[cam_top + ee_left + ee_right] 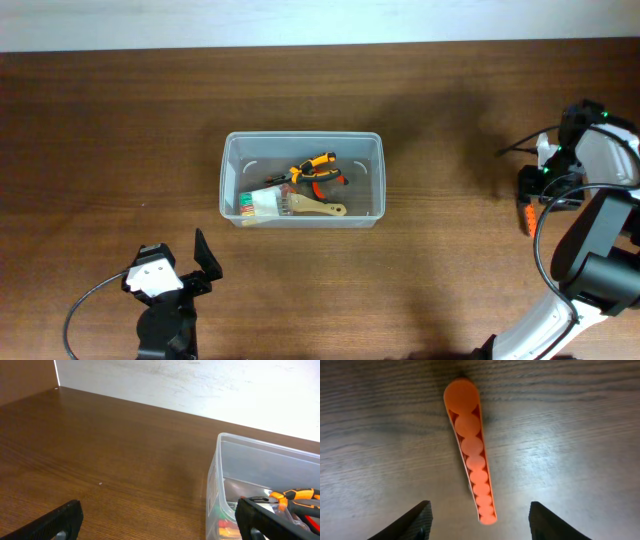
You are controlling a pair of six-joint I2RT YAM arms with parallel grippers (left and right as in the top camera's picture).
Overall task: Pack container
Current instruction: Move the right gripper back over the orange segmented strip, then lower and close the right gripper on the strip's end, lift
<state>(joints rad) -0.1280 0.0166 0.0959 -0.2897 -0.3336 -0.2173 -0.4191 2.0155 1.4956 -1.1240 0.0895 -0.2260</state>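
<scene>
1. Container [302,136] stands about midway between the left and right edges of the table [110,140], upright and open on top. Its long sides run along the far edge.
2. Inside it lie orange-and-black pliers [318,166] toward the far wall. A brush [300,205] with a pale wooden handle lies along the near wall, its bristle end toward the left. Something with small coloured bits sits in the near left corner, too small for me to name.
3. My left gripper [160,527] hangs toward the near edge of the table, left of the container and apart from it. Its fingers [60,520] are spread wide, one at each lower corner of my left wrist view. Only bare wood lies between them, so they hold nothing and touch nothing.
4. From that wrist I see the container's left wall and rounded corner just ahead to the right, with the pliers' orange grips showing through the open top.
5. My right gripper [481,527] is close to the right edge of the table, well apart from the container. It points down at a long orange piece [470,450] lying on the wood.
6. A row of round shapes runs along that piece. Its narrow end lies between my right fingers [412,522] and its wide end points away from them.
7. My right fingers are also wide apart, one on each side of the orange piece with clear wood between each finger and it. They neither grip nor touch it.
</scene>
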